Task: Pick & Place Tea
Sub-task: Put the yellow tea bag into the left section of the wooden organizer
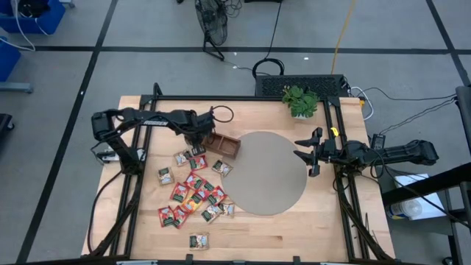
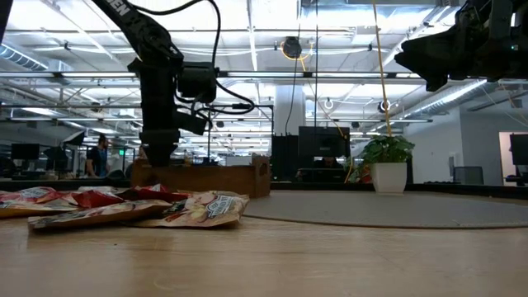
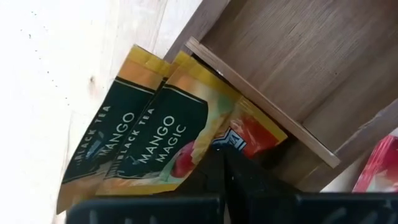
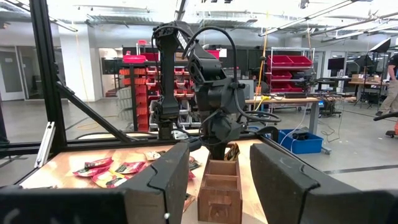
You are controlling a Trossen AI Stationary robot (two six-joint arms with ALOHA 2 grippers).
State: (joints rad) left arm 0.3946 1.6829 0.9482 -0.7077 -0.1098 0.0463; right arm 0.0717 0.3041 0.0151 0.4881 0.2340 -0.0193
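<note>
The left claw (image 1: 197,144) is pinched fully shut at the near end of the tray (image 1: 223,144), low over the table (image 1: 294,228). In the left wrist view its fingers (image 3: 239,177) meet on the edge of a yellow sachet (image 3: 180,134) marked MANGO MAGIC, and a 2nd one (image 3: 102,152) like it lies half under the 1st. Both sachets stand in the tray's end compartment, one corner poking over its lip.

Past the claw, the other tea sachets (image 1: 193,193) lie scattered on the bare wood beside the tray, mostly red, some overlapping, 1 white one (image 1: 199,240) apart near the table's front edge. A round grey mat (image 1: 268,173) touches the tray's far side. A potted plant (image 1: 300,101) stands at the back edge.

The right claw (image 1: 313,154) hangs over the mat's other side, fingers partly open, holding nothing, well apart from the tea.
</note>
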